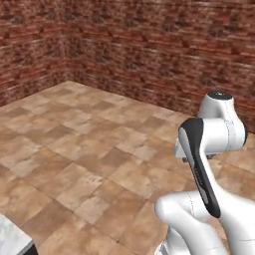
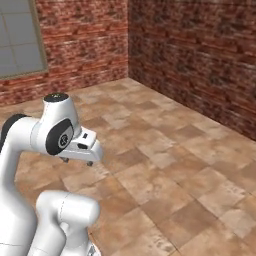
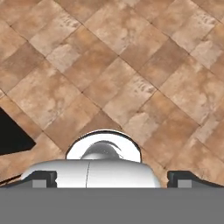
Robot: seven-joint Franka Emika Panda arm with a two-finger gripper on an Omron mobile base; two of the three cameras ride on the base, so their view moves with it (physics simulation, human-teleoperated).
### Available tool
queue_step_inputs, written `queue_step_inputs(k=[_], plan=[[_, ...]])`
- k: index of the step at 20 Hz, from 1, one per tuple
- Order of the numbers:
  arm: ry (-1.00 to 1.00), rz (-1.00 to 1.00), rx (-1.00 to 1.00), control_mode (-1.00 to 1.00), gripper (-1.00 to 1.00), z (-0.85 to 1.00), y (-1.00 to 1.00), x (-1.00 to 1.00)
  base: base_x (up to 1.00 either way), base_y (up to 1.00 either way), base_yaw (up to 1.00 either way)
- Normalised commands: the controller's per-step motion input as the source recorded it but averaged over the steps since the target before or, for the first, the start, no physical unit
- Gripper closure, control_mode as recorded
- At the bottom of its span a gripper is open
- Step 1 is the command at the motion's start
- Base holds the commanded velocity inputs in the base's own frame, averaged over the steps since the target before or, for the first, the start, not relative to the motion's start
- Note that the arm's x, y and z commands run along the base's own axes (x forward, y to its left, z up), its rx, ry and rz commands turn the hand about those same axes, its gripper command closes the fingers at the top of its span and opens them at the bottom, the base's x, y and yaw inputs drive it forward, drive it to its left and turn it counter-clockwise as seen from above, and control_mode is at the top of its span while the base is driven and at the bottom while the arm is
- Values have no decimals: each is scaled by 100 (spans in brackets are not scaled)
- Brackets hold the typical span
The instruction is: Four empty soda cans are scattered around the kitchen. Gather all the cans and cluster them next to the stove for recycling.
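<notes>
The gripper (image 3: 112, 178) looks straight down at the tiled floor (image 3: 131, 78), its jaws spread as wide as they go and holding nothing. No soda can or stove appears among the tiles and brick walls (image 1: 149, 45) ahead, so which way a can lies from the jaws cannot be told; the base likely must turn before any reach. A pale surface corner (image 1: 10, 238) shows at the lower left.

Bare brown tiled floor (image 1: 89, 149) runs to red brick walls (image 1: 149, 50).

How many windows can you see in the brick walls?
1: a grey window at the top left of the right base view. Others may be out of sight.
</notes>
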Motion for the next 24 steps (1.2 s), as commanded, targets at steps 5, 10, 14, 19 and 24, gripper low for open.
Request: queue_step_inputs(k=[5, 10, 14, 19, 24], plan=[[0, 0, 0, 100, -100, 0, 0, 0, 100, 0, 62], [0, 0, 0, 100, -100, 0, 0, 0, 100, 0, 63], [0, 0, 0, 100, -100, 0, 0, 0, 100, -12, 59], [0, 0, 0, 100, -100, 0, 0, 0, 100, -28, 56], [0, 0, 0, 100, -100, 0, 0, 0, 100, -27, 61]])
